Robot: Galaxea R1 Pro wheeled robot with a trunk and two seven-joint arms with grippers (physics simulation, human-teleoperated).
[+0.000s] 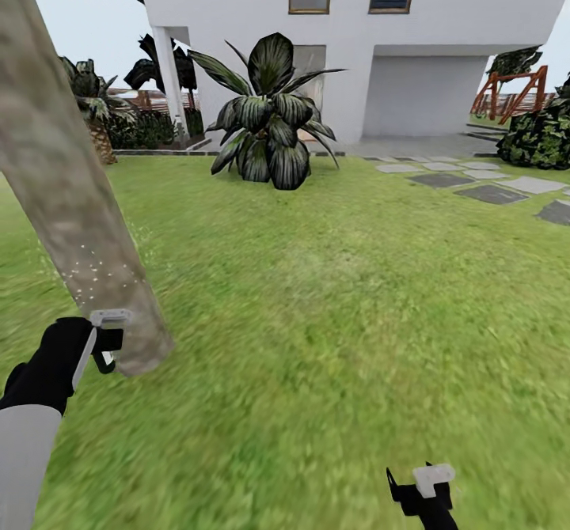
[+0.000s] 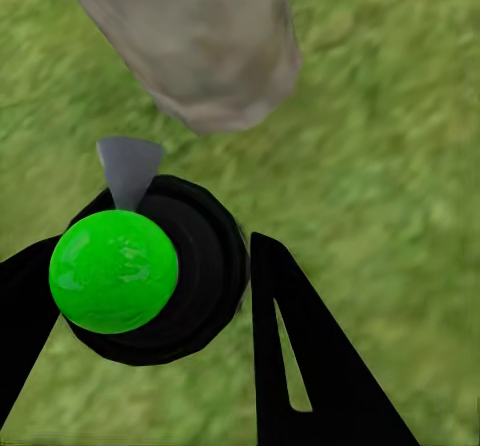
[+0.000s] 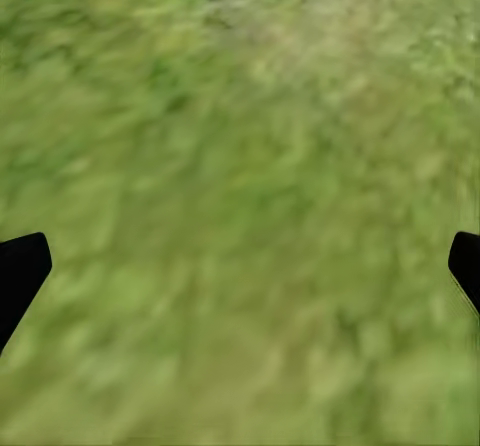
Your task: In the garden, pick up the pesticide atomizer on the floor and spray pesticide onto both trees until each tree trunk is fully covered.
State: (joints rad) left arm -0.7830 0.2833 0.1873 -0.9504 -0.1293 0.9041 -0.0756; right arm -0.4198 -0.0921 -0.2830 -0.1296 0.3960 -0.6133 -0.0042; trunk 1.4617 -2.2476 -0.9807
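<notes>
While the left gripper's (image 2: 160,296) fingers (image 2: 300,356) are clasping the pesticide atomizer (image 2: 150,271) by its black body, green cap facing the wrist camera, its grey nozzle (image 2: 128,169) is pointing at the base of the tree trunk (image 1: 75,221) just beside it. Pale specks are dotting the lower trunk, so spraying of this tree is probably under way, not finished. The right gripper (image 3: 240,266) is hanging spread and empty over the grass (image 1: 332,316). A second tree looks untreated; the house (image 1: 356,47) is standing well beyond.

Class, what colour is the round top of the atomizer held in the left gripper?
Bright green, best seen in the left wrist view.
</notes>
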